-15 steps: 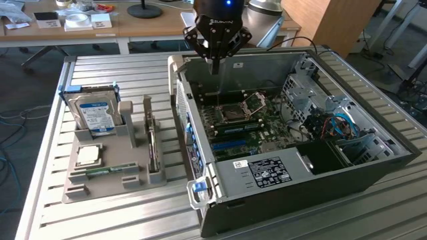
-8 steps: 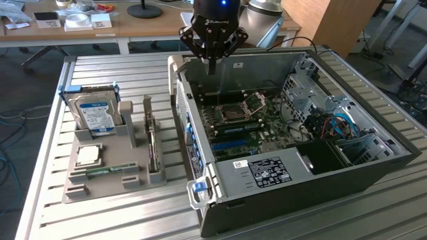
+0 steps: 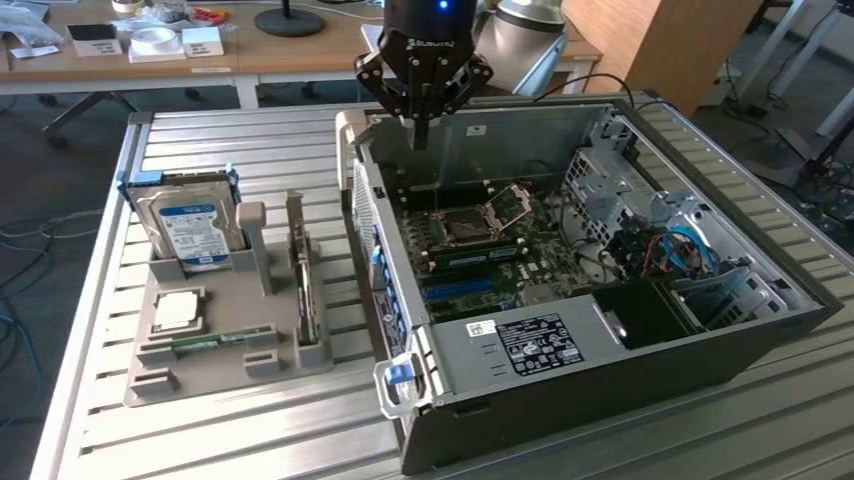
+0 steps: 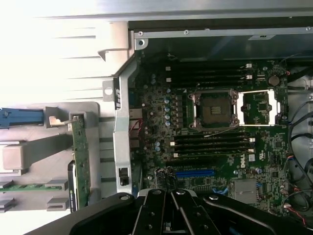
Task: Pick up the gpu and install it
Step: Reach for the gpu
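We log the end effector [image 3: 418, 135] closed on nothing, hanging over the open computer case [image 3: 461, 350] at upper centre of the exterior view. The gpu [image 3: 306, 285] is not picked yet. It stands on edge in the grey tray [image 3: 200, 385] on the desk [image 3: 200, 440], lower left of the end effector and outside the case's side wall. Its long axis runs up-down the frame, roughly parallel to that wall. The wrist view has the gpu [image 4: 81, 156] as a thin strip beside the case.

Slatted table [image 3: 240, 440], seemingly metal: tray [image 3: 214, 375], case [image 3: 534, 345]
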Controlling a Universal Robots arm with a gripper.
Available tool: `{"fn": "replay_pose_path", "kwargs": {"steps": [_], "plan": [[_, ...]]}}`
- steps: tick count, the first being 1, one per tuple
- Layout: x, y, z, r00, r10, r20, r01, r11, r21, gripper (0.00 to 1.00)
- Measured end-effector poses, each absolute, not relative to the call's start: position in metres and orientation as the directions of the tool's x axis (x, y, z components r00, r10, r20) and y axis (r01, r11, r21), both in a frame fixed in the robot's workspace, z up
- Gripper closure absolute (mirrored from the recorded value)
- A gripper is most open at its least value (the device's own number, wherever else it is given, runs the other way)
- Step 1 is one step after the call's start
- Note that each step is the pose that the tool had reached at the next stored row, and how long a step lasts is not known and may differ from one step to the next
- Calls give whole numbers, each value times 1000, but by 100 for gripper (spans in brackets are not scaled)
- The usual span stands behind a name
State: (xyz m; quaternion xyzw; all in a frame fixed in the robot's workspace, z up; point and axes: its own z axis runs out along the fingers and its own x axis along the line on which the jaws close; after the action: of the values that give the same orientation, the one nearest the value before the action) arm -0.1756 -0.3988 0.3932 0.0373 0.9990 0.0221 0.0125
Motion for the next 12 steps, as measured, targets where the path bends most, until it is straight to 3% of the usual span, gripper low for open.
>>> {"fn": "replay_pose_path", "kwargs": {"steps": [12], "plan": [[-179, -399, 393, -997, 75, -23, 74, 996, 45, 89]]}}
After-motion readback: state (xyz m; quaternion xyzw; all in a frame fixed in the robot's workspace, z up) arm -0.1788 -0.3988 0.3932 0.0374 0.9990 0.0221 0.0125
